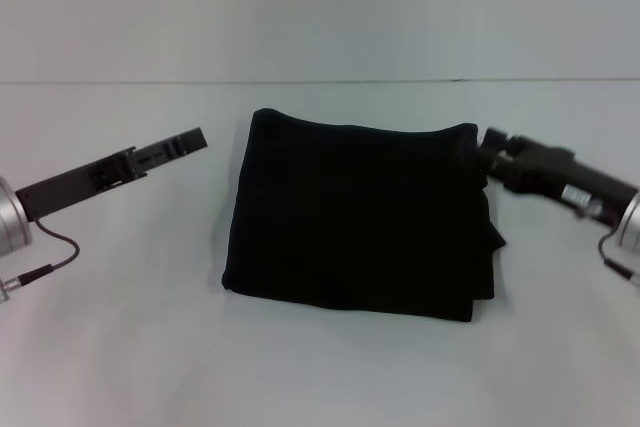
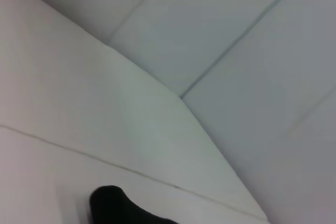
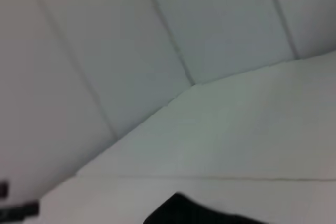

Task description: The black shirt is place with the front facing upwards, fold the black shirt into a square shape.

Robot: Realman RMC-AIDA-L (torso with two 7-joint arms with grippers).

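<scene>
Inspection of the work: the black shirt [image 1: 355, 217] lies in the middle of the white table [image 1: 120, 347] as a compact, roughly square bundle. No sleeves, no lettering and no neck label show; only plain black cloth faces up. The left and far edges look straight. The right edge is less tidy, with a layer bulging out and a small step near the right near corner. I judge the folding essentially complete; what may remain is squaring off that right edge and drawing both arms clear.

My left gripper [image 1: 190, 141] hangs to the left of the bundle, apart from it, with bare table between. It carries nothing. Its fingers look close together in the head view, but they are fully open.

My right gripper [image 1: 488, 150] sits at the far right corner of the bundle, touching or just beside the cloth there. It is opening and letting go of the corner.

Both wrist views show only table, wall and a sliver of black.
</scene>
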